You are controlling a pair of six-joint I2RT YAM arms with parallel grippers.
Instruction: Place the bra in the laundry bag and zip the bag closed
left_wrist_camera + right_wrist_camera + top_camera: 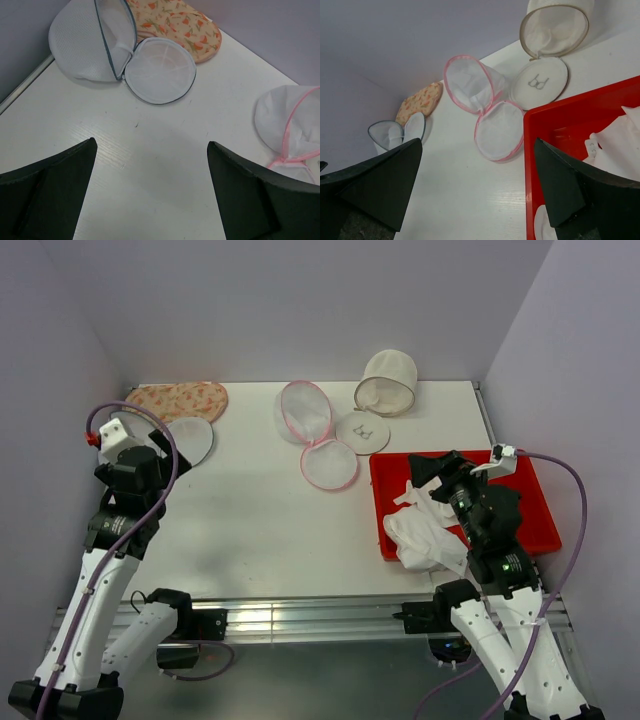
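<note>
1. The left fingers are spread wide, empty, above the white surface.
2. Ahead of them, slightly left, the round white mesh laundry bag with a dark blue-grey zipper rim lies open.
3. The right fingers are spread wide, empty too.
4. By their right-hand finger, the white soft-fabric bra lies in a red plastic tray.

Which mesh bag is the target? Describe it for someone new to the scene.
On the table, go to the far-left corner. Beside the peach floral bag lies the laundry bag, opened into two white mesh halves. Its dark blue-grey zipper rim sets it apart from the pink-rimmed bag and the beige-rimmed bag farther right.
</note>
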